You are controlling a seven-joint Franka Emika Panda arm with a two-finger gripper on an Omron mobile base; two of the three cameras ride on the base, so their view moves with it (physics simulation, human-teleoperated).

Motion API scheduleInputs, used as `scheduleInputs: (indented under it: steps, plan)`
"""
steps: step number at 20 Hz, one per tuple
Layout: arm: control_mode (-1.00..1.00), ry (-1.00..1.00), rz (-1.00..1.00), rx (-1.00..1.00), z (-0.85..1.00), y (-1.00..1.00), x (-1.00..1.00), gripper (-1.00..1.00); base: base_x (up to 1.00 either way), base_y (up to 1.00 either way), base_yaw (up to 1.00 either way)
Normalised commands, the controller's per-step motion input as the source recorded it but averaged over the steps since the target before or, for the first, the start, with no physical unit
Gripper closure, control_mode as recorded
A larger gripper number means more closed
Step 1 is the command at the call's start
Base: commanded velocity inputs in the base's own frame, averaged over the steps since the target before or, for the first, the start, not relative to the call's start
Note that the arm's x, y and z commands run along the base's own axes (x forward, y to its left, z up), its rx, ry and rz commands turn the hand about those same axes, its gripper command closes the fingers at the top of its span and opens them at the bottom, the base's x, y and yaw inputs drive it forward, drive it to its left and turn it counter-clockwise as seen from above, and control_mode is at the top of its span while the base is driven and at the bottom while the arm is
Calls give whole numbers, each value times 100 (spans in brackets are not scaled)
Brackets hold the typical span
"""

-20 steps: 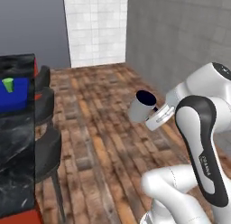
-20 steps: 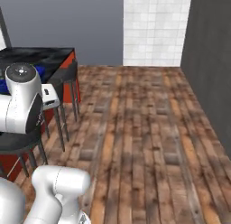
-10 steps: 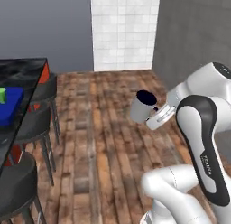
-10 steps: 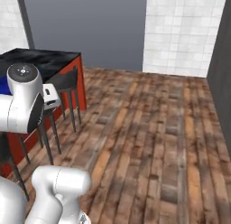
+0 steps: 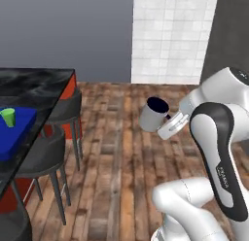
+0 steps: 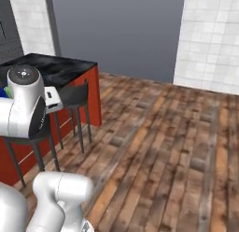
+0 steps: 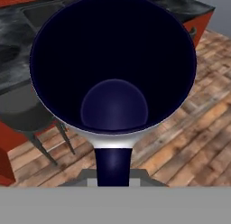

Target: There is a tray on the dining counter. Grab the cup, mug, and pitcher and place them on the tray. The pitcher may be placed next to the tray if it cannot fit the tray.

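A: Starting at our gripper [image 5: 171,119]: it is closed on the small dark handle of the mug [image 5: 154,114], and we hold the mug out in mid-air over the wooden floor [image 5: 116,162], its dark inside facing up and toward us.

B: From the hand view we look straight down into the mug [image 7: 113,69], handle toward us. Where do we take it?

A: To the bright blue tray [image 5: 12,135] on the black bench [image 5: 34,84], well off to our left past the stools [image 5: 46,155]. The green cup [image 5: 8,117] already stands on the tray. We see no pitcher from here.

B: So we judge the cup done and the mug in transit.

A: Yes. Next we need to close in on the bench, bring the mug over a bare part of the tray beside the cup, turn it upright, lower it and let go without knocking the cup.
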Motion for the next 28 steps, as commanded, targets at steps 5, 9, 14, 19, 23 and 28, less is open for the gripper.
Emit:
scheduleInputs:
  steps: [5, 9, 14, 19, 23, 28]
  plan:
    - [100, 0, 0, 0, 0, 0, 0, 100, 98, -29, 44]
    - [100, 0, 0, 0, 0, 0, 0, 100, 82, -40, 48]
    - [100, 0, 0, 0, 0, 0, 0, 100, 62, -43, 47]
    - [100, 0, 0, 0, 0, 0, 0, 100, 57, -16, 42]
    - [100, 0, 0, 0, 0, 0, 0, 100, 61, -8, 41]
    - [100, 0, 0, 0, 0, 0, 0, 100, 66, -8, 42]
